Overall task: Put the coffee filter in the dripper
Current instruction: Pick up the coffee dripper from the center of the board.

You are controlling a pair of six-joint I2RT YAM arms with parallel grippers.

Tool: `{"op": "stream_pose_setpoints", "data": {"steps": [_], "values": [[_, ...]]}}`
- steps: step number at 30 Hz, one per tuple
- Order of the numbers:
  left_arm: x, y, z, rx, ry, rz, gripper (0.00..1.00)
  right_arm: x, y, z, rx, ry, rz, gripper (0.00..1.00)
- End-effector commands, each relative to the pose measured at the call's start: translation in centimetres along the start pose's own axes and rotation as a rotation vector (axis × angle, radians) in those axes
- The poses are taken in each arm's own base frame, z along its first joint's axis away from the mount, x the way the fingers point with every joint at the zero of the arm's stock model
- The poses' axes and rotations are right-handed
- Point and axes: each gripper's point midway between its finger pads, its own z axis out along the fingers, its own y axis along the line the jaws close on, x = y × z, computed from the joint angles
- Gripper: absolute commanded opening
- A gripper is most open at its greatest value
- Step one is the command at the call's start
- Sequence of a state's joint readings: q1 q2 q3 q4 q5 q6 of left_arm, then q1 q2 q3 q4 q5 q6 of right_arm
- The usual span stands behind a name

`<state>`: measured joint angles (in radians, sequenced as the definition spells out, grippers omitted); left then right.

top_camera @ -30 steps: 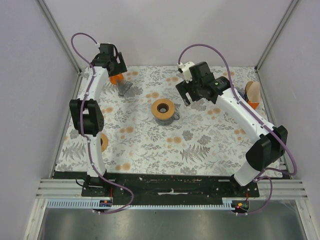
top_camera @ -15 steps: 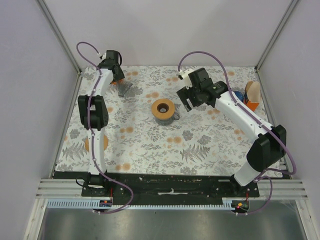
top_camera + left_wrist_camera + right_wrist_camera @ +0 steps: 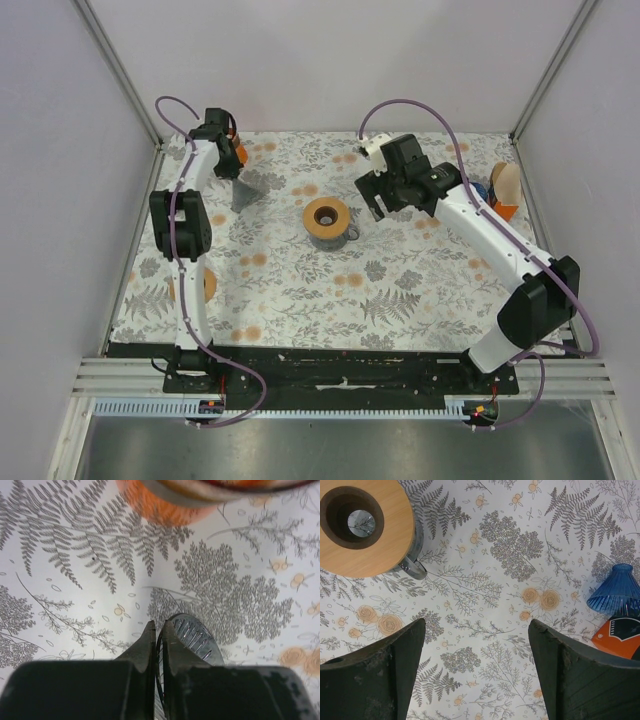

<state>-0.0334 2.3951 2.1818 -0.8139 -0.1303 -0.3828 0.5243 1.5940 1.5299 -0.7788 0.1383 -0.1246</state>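
Note:
The coffee filter (image 3: 246,191) is a grey ribbed metal cone lying on the flowered cloth at the far left. My left gripper (image 3: 237,172) is shut on its rim. In the left wrist view the two fingers pinch the thin dark rim at the gripper (image 3: 159,630), and the shiny ribbed wall of the filter (image 3: 192,632) shows to their right. The dripper (image 3: 327,219), a wooden ring over a glass body with a handle, stands mid-table and shows again as the dripper (image 3: 366,526) in the right wrist view. My right gripper (image 3: 377,199) hangs open just right of it, and the right gripper (image 3: 476,625) holds nothing.
An orange object (image 3: 239,153) sits right behind the filter, seen blurred as the orange object (image 3: 165,505). At the far right stand a blue ribbed cone (image 3: 615,587) and a tan piece in an orange holder (image 3: 506,186). A brown disc (image 3: 208,285) lies behind the left arm.
My left gripper has come down at the far left and shut on the filter's rim, and the cone now lies more tilted. The right arm has shifted only slightly.

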Motion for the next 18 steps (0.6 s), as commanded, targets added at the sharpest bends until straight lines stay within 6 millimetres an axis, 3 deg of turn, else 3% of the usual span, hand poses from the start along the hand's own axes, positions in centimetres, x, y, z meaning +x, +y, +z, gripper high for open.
{"op": "stream_pose_setpoints", "data": {"steps": [1,6,10,14,18], "values": [[1.5,-1.8,-4.0,0.186,0.077,0.137,0.02,-1.9,-0.2,-2.2,-0.002,-0.090,0.004,0.90],[1.4,-6.3,-10.5,0.536,0.049,0.264,0.02,-3.5,0.8,-3.9,-0.074,-0.154,0.027,0.90],[1.3,-7.8,-15.0,0.691,0.015,0.303,0.02,-5.8,2.6,-5.8,-0.173,-0.236,0.081,0.88],[2.2,-10.0,-20.9,0.916,-0.005,0.351,0.02,-9.2,6.4,-7.2,-0.258,-0.331,0.061,0.85],[2.7,-10.7,-26.6,1.046,-0.061,0.411,0.02,-13.4,10.5,-8.9,-0.418,-0.430,0.060,0.87]]}}
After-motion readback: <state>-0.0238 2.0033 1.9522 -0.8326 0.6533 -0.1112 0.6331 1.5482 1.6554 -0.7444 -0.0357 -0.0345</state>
